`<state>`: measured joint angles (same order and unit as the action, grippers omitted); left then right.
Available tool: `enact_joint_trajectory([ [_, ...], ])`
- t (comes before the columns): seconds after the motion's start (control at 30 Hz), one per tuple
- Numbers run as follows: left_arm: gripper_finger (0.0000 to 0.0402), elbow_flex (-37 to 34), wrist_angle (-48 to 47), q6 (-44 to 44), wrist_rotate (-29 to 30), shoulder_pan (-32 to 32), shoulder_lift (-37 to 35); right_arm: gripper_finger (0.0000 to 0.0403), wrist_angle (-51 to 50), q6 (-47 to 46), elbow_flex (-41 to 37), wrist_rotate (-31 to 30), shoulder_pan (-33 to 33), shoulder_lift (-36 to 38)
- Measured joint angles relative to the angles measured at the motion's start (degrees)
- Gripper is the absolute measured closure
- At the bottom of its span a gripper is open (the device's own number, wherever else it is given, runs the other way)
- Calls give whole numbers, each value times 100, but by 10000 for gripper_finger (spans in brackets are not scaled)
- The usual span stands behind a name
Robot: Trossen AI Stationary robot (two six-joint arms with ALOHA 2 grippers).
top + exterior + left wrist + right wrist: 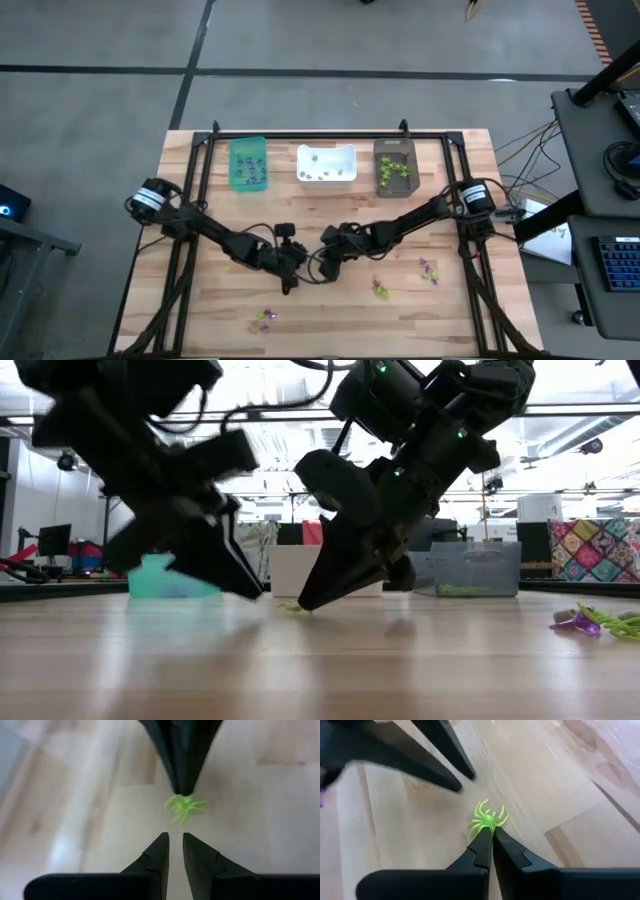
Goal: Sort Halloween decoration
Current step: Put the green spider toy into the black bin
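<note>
A lime-green plastic spider [487, 819] lies on the wooden table near its middle; it also shows in the left wrist view [185, 806]. My right gripper [491, 834] is shut, with its tips down at the spider. It also shows in the high view [322, 268] and the low view [302, 603]. My left gripper [175, 838] hovers close beside it on the left with a narrow gap between its fingers, holding nothing; it shows in the high view too [291, 278]. More trinkets lie loose on the near table: green [381, 290], purple [430, 270], and purple-green [265, 318]. My right gripper has its two shut fingertips on the green spider's edge [488, 826], slanting down from the table's right. The spider lies flat on the table under the tips. Whether a leg is pinched between the tips, I cannot tell.
Three bins stand in a row at the table's far side: teal [248, 145] with purple pieces, white [326, 152] with pale pieces, dark brown [395, 148] with green pieces. A black frame [300, 135] runs round the table. The two grippers are close together.
</note>
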<state>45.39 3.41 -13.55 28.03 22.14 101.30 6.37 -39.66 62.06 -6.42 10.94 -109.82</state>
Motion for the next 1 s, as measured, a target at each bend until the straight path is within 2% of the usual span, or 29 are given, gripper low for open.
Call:
enact_joint_trajectory([
  [0.2,363,-104,-404,-109,524,214,-628,394,-249,93,0,-110,0,191],
  [0.4,363,-192,-393,-123,554,399,-1071,394,-340,223,0,-172,0,322],
  [0.53,363,-192,-381,-132,591,549,-1263,394,-809,339,0,-288,-48,595],
  [0.8,363,-195,-378,-132,601,755,-1750,394,-3198,485,2,-1344,-306,2006],
  [1.0,363,-195,-220,70,763,751,-1869,394,-5268,190,2,-2137,-1018,3117],
])
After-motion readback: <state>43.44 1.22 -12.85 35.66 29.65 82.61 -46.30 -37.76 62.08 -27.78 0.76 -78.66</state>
